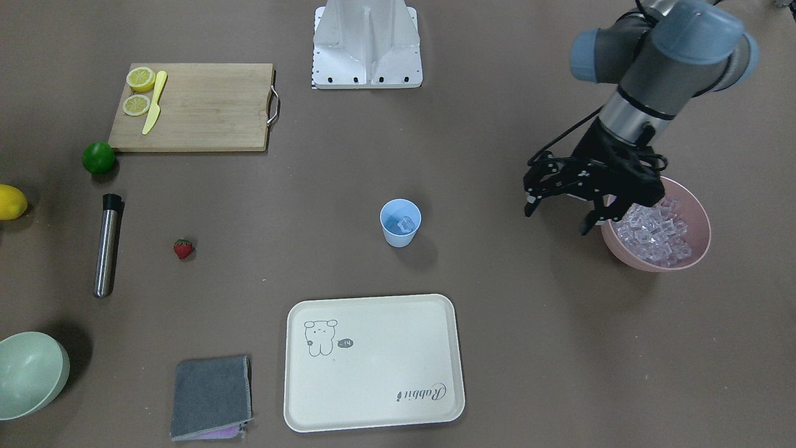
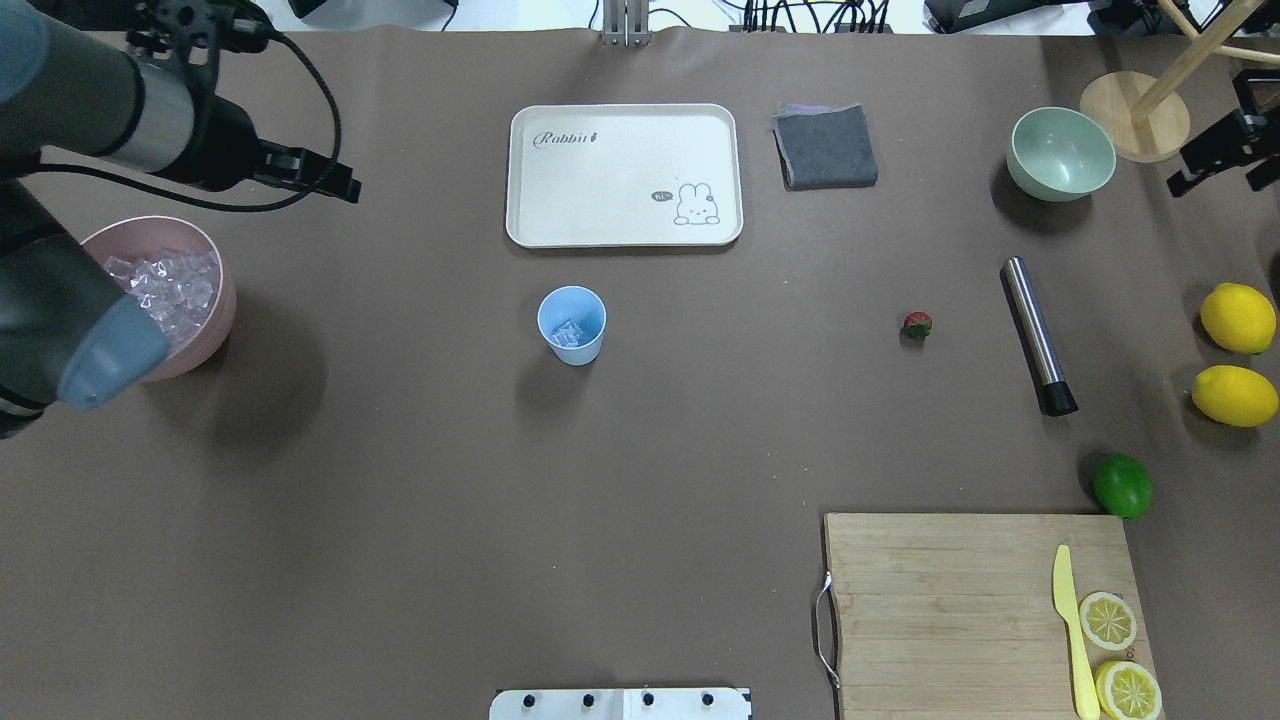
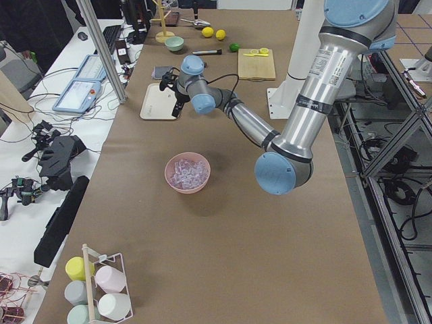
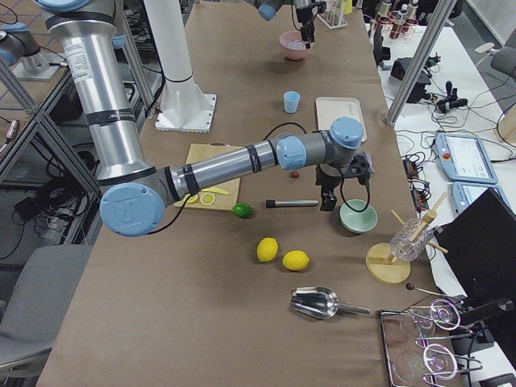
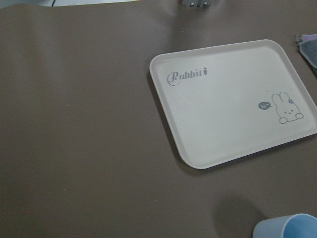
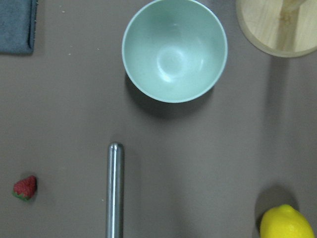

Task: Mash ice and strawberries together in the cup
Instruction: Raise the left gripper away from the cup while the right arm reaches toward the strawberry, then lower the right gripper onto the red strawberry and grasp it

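Exterior front-facing view: the cup (image 1: 400,222) stands upright with a few pieces of ice (image 1: 405,223) inside. The strawberry (image 1: 183,249) lies well apart from the cup, towards the robot's right. Between the cup and the pink bowl (image 1: 614,246), the left gripper (image 1: 558,219) hangs with fingers spread, empty. The right gripper's (image 4: 326,201) fingers stand wide open.

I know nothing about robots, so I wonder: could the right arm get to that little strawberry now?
Probably yes. The strawberry lies alone on the bare table, apart from the steel muddler, with nothing covering it. The right gripper hangs nearby, by the pale green bowl.
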### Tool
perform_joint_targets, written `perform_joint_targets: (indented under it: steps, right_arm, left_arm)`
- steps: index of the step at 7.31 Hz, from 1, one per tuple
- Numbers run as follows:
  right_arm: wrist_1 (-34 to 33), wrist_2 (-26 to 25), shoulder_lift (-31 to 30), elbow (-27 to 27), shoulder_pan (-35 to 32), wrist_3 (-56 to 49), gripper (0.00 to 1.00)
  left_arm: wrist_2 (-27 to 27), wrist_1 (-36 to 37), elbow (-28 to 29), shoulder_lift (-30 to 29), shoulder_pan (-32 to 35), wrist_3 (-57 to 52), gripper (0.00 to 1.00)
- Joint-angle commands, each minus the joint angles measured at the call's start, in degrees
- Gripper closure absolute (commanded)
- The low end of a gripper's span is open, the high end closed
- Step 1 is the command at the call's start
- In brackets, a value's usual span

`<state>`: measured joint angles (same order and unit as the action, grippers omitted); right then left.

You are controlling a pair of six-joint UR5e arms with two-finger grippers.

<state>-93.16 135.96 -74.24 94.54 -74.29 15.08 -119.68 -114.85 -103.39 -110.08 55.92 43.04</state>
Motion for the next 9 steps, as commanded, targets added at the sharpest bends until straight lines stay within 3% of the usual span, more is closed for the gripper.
perform_joint_targets:
  steps: [1,2,3,6,9]
  right_arm:
    - [12.2,-5.6,1.7,-0.9,9.2,15.2,0.00]
    - [18.5,-10.1,1.8,-1.5,13.9,21.8,0.00]
    - [20.5,-12.0,1.9,-1.8,17.7,24.6,0.00]
    - [20.6,-15.1,2.1,-1.8,24.2,27.2,0.00]
    - [21.1,-15.3,3.0,-4.4,26.0,27.2,0.00]
  left_arm:
    - [-6.0,0.0,-1.2,5.1,7.4,-8.5,0.02]
    - [-7.1,0.0,-1.0,5.4,9.5,-10.5,0.02]
    - [-7.2,0.0,-1.1,6.4,10.1,-10.8,0.02]
    - [-7.2,0.0,-1.2,6.5,10.4,-10.8,0.02]
    - [-7.2,0.0,-1.1,6.5,10.6,-10.8,0.02]
